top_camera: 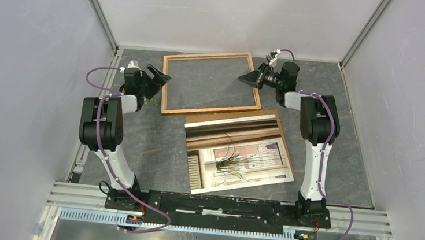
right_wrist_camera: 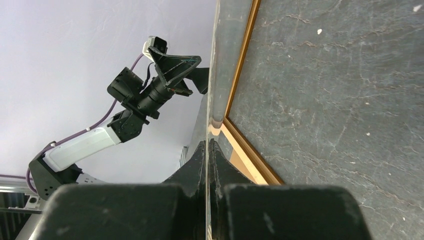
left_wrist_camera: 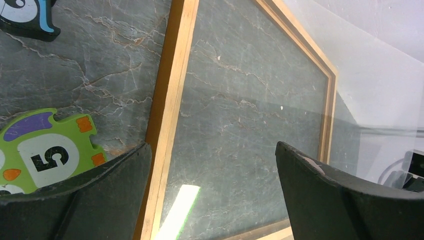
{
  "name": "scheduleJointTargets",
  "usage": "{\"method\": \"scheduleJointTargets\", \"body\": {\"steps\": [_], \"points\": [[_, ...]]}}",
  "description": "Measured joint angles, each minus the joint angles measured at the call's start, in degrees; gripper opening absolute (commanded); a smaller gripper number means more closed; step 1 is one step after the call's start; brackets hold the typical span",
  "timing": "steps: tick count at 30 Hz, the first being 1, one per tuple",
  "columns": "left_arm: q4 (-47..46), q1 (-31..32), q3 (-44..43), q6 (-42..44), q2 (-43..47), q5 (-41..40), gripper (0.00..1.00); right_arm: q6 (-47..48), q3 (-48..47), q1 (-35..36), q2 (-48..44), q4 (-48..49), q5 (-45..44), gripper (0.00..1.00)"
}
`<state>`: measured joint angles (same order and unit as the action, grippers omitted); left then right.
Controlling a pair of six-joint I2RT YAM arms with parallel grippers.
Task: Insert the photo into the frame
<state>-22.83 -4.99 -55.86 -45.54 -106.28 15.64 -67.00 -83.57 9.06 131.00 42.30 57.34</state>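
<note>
While closed, right tool (right_wrist_camera: 207,149) seemingly pinches pane's (right_wrist_camera: 222,55) edge.

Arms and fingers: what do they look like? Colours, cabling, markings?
Both arms match. The left arm and right arm each have black blocky joint housings and a white lower link. A purple cable loops along each down to the black base rail. The fingers are matte black, broad, tapered and slightly scuffed. No markings are visible.
</note>
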Motion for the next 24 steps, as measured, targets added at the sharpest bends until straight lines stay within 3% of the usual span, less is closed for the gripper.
{"method": "scheduleJointTargets", "body": {"steps": [24], "points": [[0.02, 0.02, -0.02, 0.0, -0.07, 1.01, 1.0, 0.9, 0.0, -0.68, 1.09, -1.29, -0.2, 0.0]]}}
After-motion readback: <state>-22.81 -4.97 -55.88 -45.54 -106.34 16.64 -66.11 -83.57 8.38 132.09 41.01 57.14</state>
